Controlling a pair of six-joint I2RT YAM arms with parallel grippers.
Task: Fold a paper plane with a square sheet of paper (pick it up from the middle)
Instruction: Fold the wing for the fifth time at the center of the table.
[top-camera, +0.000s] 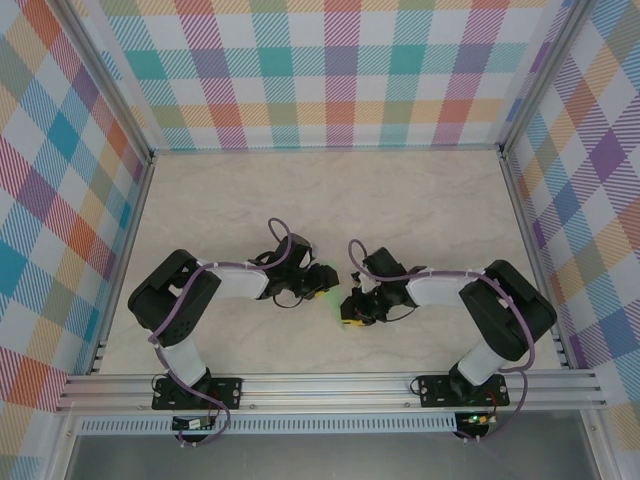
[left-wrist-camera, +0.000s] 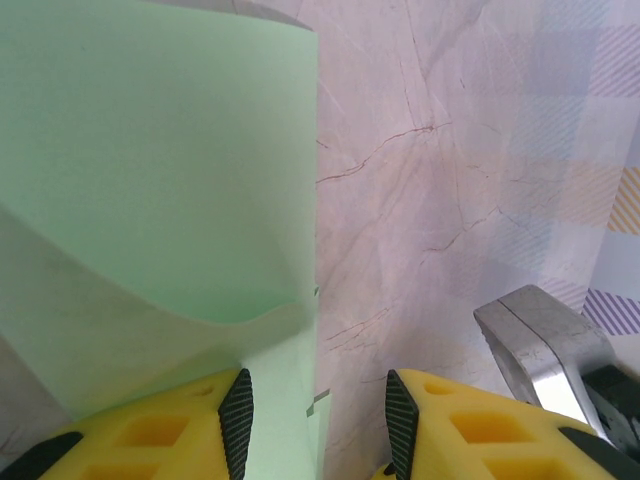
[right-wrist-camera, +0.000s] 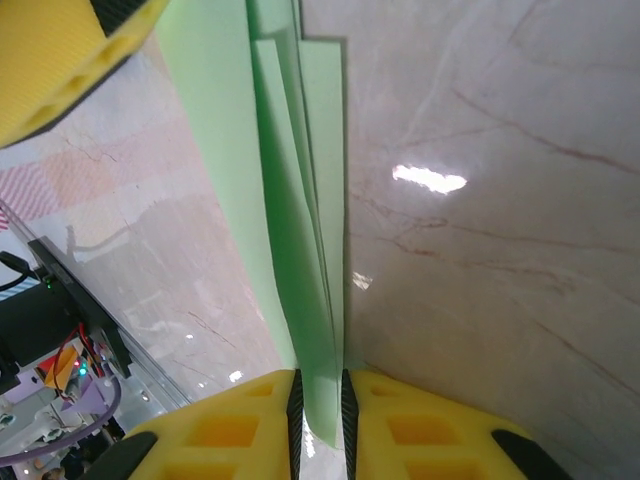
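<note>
Seen from overhead, the two arms meet at the middle of the pale marbled table (top-camera: 400, 200), the green sheet of paper (top-camera: 325, 283) showing as a sliver between them. The left gripper (top-camera: 310, 272) sits at the sheet's 10 o'clock and the right gripper (top-camera: 350, 315) at its 5 o'clock, inside bright checked walls (top-camera: 300, 70).

The wrist cameras supply what that view cannot. From the left wrist, the sheet (left-wrist-camera: 150, 180) is matte and unmarked, folded over with a soft curved edge. One straight margin runs toward 12 o'clock. The left gripper (left-wrist-camera: 318, 415) has its yellow, black-padded jaws apart, the paper lying against one pad and bare tabletop (left-wrist-camera: 450, 200) before the other. A silvery metal part (left-wrist-camera: 540, 345) sits at 4 o'clock.

From the right wrist, the sheet (right-wrist-camera: 290, 200) appears edge-on as several thin stacked layers. The right gripper (right-wrist-camera: 320, 400) is slightly open around them, on the glossy, veined table (right-wrist-camera: 500, 250).
</note>
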